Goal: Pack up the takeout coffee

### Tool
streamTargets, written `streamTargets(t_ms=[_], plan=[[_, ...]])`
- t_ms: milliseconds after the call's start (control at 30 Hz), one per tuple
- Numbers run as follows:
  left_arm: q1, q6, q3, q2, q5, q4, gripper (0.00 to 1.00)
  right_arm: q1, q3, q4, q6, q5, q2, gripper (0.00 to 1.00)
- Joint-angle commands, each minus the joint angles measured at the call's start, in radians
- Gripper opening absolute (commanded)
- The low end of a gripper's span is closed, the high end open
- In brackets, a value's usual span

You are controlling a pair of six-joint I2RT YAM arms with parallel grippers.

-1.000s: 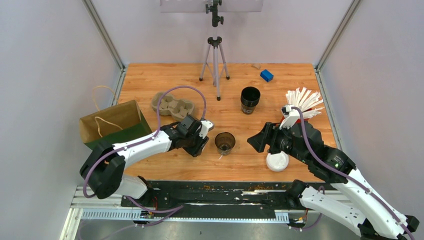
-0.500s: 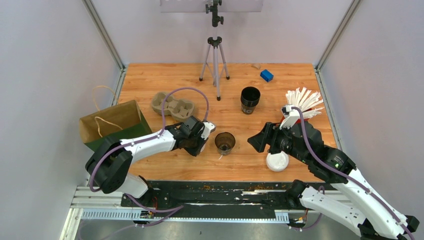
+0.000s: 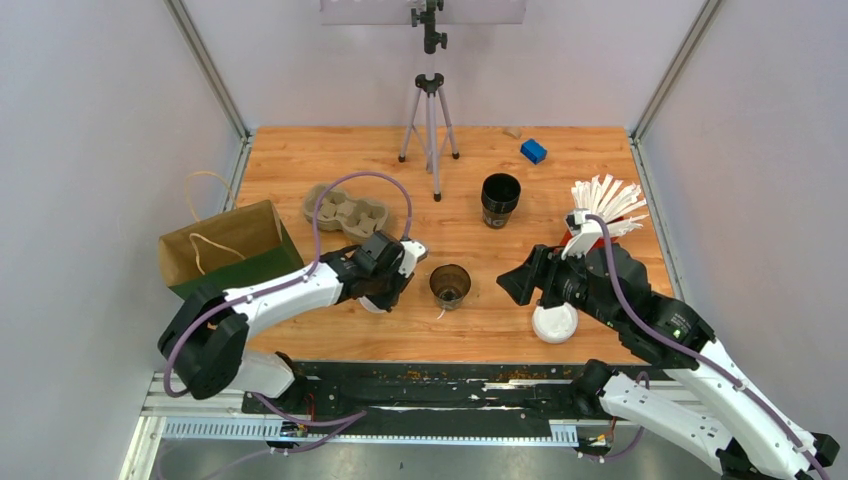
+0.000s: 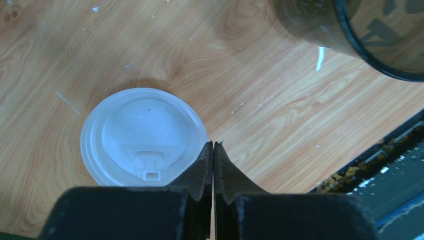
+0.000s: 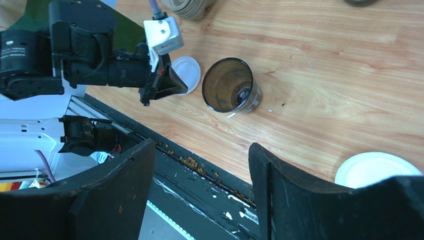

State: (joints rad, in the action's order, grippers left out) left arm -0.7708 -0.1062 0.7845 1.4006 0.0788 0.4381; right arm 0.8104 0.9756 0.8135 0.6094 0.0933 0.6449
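Orange-brown wooden table (image 3: 300, 160) carries a paper bag (image 3: 225, 245) at far left, with a cardboard cup carrier (image 3: 345, 210) beside it. Left gripper (image 4: 213, 147) has its fingers pressed together on nothing, tips at the rim of a white lid (image 4: 142, 137) lying flat. Just right stands the dark cup (image 3: 450, 285), uncovered. Right gripper (image 5: 200, 150) hangs spread wide; a second white lid (image 3: 555, 322) sits beneath that arm.

**Counts on table**

Two white round lids (image 4: 144, 135) (image 3: 555, 322), centre-left and lower right. One open brown cup (image 3: 450, 286), one taller black cup (image 3: 500, 200), one cardboard cup carrier (image 3: 345, 211), one paper bag (image 3: 225, 245), one tripod (image 3: 431, 110), one blue block (image 3: 533, 151), one bunch of white sticks (image 3: 605, 205).
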Motion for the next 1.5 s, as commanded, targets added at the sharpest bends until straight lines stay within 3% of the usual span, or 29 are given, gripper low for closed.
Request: streamTargets(t_ms=[0, 167, 200, 267, 333, 433, 800, 1233, 1400, 1467], plan=[[-0.004, -0.063, 0.045, -0.103, 0.043, 0.041, 0.00, 0.004, -0.009, -0.099, -0.080, -0.019, -0.013, 0.68], [-0.003, -0.113, 0.109, -0.209, 0.058, 0.138, 0.00, 0.004, -0.137, -0.339, -0.202, -0.111, -0.044, 0.70], [-0.004, -0.113, 0.111, -0.227, 0.031, 0.151, 0.02, 0.004, -0.155, -0.375, -0.224, -0.109, -0.055, 0.72], [-0.003, -0.088, 0.100, -0.244, -0.011, 0.164, 0.18, 0.003, -0.169, -0.415, -0.264, -0.105, -0.064, 0.74], [-0.003, -0.058, 0.088, -0.228, -0.055, 0.161, 0.28, 0.003, -0.162, -0.425, -0.280, -0.095, -0.068, 0.74], [-0.002, -0.027, 0.081, -0.160, -0.076, 0.146, 0.35, 0.003, -0.160, -0.421, -0.268, -0.035, -0.076, 0.74], [-0.004, -0.020, 0.035, -0.001, -0.067, 0.033, 0.43, 0.004, -0.127, -0.353, -0.252, 0.008, -0.100, 0.74], [-0.004, -0.023, 0.007, 0.074, -0.038, -0.032, 0.41, 0.004, -0.130, -0.345, -0.250, 0.029, -0.111, 0.74], [-0.007, -0.030, -0.014, 0.068, -0.043, -0.047, 0.27, 0.004, -0.127, -0.341, -0.253, 0.035, -0.104, 0.74], [-0.007, -0.032, -0.020, 0.057, -0.048, -0.043, 0.14, 0.003, -0.125, -0.341, -0.255, 0.036, -0.103, 0.74]])
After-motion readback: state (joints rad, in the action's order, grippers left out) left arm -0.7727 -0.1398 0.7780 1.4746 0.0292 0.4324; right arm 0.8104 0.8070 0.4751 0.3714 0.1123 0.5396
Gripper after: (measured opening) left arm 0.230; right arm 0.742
